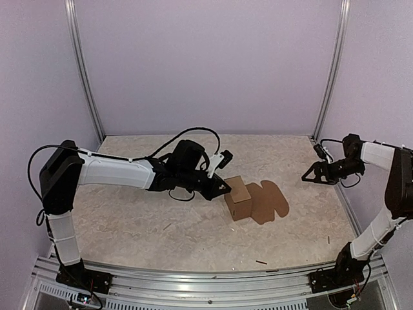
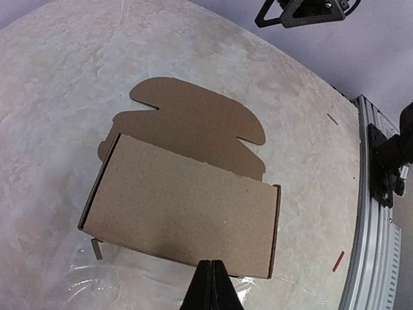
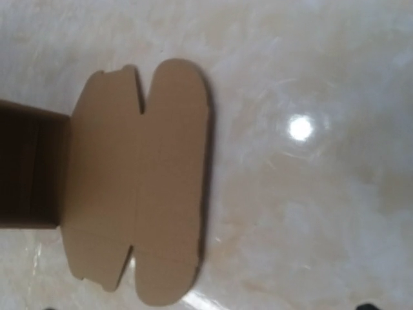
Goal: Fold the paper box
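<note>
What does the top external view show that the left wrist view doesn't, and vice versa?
Top only: both arms whole, the left gripper at the paper box's left side. Left wrist only: its shut fingertips at the box's near edge, a small tab poking out at one corner. Both: rounded flaps lying flat on the table, right gripper open, well clear.

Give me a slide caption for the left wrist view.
Shut left pincer beside a part-folded plain brown cardboard box, its rounded flaps lying flat.

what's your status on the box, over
Left tool shut at paper box edge. Right tool open, off to side. Walls up, lid flap flat. Nothing blocking.
</note>
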You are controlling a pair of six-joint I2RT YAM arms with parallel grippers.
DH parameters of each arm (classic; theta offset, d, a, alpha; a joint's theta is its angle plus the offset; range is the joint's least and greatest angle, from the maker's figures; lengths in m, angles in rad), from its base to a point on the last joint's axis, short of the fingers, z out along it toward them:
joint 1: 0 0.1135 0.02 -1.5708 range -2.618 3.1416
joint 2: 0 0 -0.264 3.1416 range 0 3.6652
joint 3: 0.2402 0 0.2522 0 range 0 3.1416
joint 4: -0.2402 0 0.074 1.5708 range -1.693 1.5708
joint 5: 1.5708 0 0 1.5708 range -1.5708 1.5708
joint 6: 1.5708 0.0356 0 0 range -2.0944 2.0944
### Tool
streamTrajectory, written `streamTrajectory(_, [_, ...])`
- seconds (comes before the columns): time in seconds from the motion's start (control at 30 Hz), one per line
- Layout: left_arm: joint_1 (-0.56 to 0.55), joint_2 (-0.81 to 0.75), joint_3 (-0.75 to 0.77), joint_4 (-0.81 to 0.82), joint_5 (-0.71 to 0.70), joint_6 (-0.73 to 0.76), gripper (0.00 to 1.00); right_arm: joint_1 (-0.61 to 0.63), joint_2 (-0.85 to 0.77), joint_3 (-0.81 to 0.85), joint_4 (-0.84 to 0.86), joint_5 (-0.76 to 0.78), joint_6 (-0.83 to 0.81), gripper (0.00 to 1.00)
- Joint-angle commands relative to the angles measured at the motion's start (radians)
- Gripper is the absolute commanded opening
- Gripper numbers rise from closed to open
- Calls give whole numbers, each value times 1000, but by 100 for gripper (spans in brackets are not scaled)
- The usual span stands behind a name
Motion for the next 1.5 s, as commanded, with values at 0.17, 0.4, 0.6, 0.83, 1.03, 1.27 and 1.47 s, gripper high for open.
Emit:
streamTrajectory(0.17, [5, 3, 13, 51, 78, 16, 0, 142, 35, 12, -1, 73, -32, 97])
streamTrajectory(0.4, [14, 92, 109, 2, 86, 19, 0, 194, 96, 32, -11, 102, -30, 96])
streamTrajectory(0.6, [20, 111, 79, 18, 98, 19, 0, 212, 163, 61, -32, 81, -32, 96])
streamTrajectory(0.83, [29, 49, -32, 65, 67, 5, 0, 220, 204, 140, -64, 47, -45, 100])
streamTrajectory(1.03, [31, 14, -136, 81, 51, -17, 0, 220, 187, 278, -159, -32, -78, 100])
streamTrajectory(1.27, [35, -31, -274, 126, 17, -44, 0, 275, 139, 390, -211, 15, -48, 100])
streamTrajectory(1.47, [38, -32, -339, 139, -2, -62, 0, 396, 69, 414, -200, 57, -58, 100])
